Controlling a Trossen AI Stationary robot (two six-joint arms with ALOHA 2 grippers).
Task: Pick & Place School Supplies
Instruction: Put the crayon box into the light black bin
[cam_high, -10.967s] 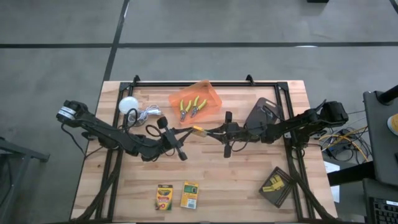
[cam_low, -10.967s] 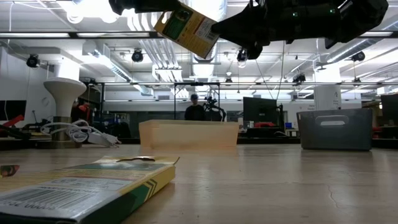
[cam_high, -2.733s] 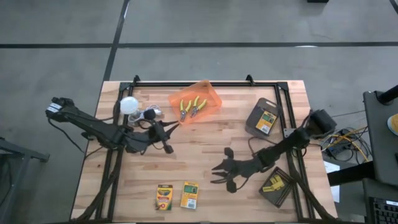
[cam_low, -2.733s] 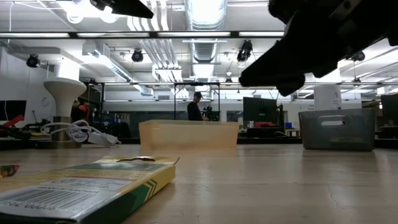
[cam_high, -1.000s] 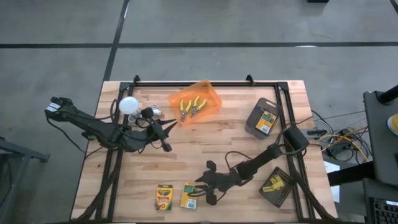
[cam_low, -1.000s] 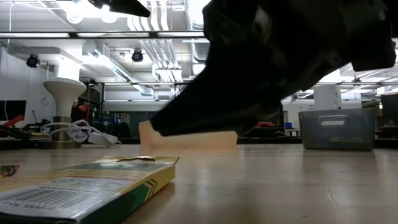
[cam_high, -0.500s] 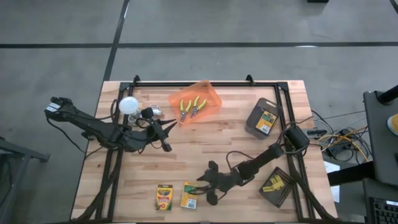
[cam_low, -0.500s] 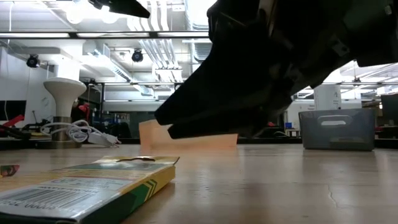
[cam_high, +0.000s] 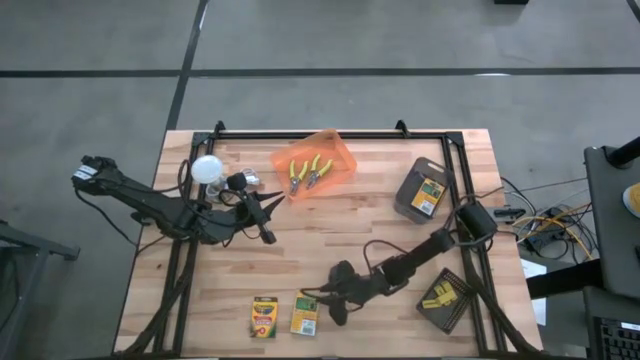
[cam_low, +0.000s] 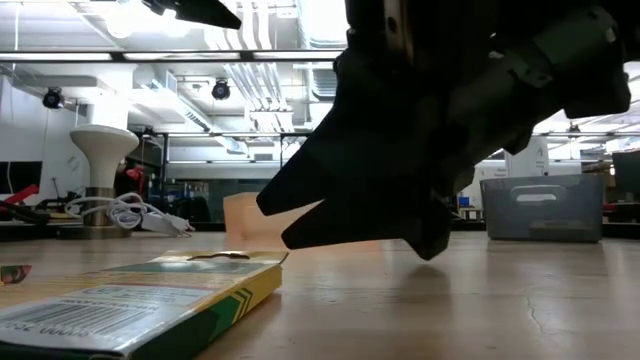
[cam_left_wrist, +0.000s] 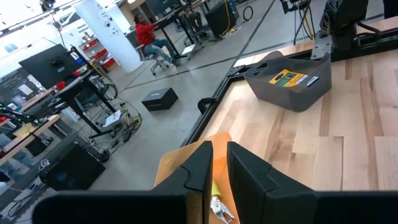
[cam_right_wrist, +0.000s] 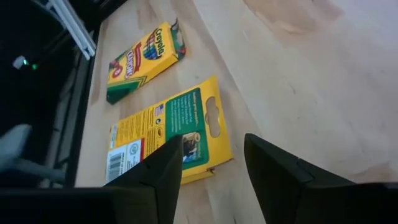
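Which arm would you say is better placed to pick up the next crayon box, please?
The right: its gripper hangs open right beside the nearer crayon box, while the left gripper waits far off by the orange bin.

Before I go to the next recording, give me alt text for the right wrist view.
The right pincer, open, hangs just above a crayon box lying back-side up on the wooden table, one dark finger over the box's near end and the other beside it. A second crayon box lies face up just beyond it.
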